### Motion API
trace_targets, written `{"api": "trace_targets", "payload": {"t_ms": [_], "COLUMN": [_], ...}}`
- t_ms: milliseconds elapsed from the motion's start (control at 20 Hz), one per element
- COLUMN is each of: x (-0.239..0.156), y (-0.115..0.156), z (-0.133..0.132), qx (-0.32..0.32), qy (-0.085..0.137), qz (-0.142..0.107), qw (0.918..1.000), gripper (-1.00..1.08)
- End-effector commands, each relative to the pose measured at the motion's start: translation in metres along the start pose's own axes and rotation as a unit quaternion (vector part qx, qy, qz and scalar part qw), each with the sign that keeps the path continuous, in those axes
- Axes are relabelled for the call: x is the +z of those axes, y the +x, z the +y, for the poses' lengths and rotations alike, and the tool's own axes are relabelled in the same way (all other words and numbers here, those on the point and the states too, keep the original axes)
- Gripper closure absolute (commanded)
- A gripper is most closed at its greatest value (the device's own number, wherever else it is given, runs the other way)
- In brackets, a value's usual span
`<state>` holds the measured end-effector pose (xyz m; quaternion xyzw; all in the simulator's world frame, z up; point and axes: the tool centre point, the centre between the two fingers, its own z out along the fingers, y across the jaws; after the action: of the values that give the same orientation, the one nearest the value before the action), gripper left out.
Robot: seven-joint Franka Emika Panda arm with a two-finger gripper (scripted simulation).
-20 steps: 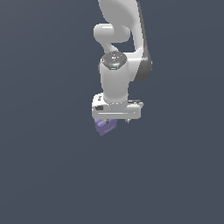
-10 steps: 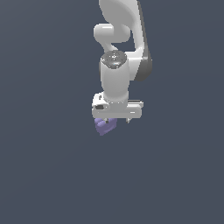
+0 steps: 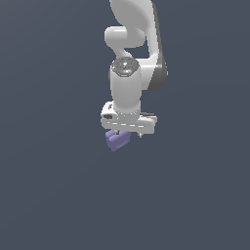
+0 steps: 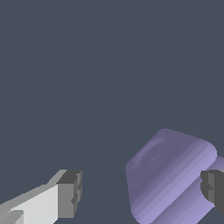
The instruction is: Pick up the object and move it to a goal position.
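Observation:
The object (image 3: 117, 140) is a small lavender-purple lump that sits just under the white arm's hand in the exterior view. In the wrist view the object (image 4: 168, 177) lies toward my right finger, reaching under and past it. It is close against one dark fingertip (image 4: 213, 190), while a clear gap separates it from the other fingertip (image 4: 69, 194). My gripper (image 3: 123, 134) is open, with its jaws spread wide, one over the object (image 4: 140, 192) and the other off to its side. I cannot tell whether the object rests on the ground or hangs.
The white arm (image 3: 129, 73) rises above the hand toward the top of the exterior view. Everything around is a plain dark grey-blue surface with no other objects or edges in view.

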<state>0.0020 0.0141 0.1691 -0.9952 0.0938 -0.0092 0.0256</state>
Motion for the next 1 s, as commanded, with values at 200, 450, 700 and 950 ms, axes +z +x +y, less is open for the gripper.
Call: {"api": "trace_targets", "payload": {"t_ms": [200, 450, 700, 950], "x": [0.005, 0.009, 0.013, 0.016], "y": [-0.008, -0.016, -0.023, -0.031], "z": [0.012, 0.023, 0.033, 0.043], "qx": [0.083, 0.153, 0.223, 0.288], "qy": [-0.007, -0.012, -0.017, -0.022], "qz": [-0.001, -0.001, 0.000, 0.001], "qw": [0.9966, 0.9881, 0.9746, 0.9573], "gripper": [-0.92, -0.92, -0.92, -0.92]}}
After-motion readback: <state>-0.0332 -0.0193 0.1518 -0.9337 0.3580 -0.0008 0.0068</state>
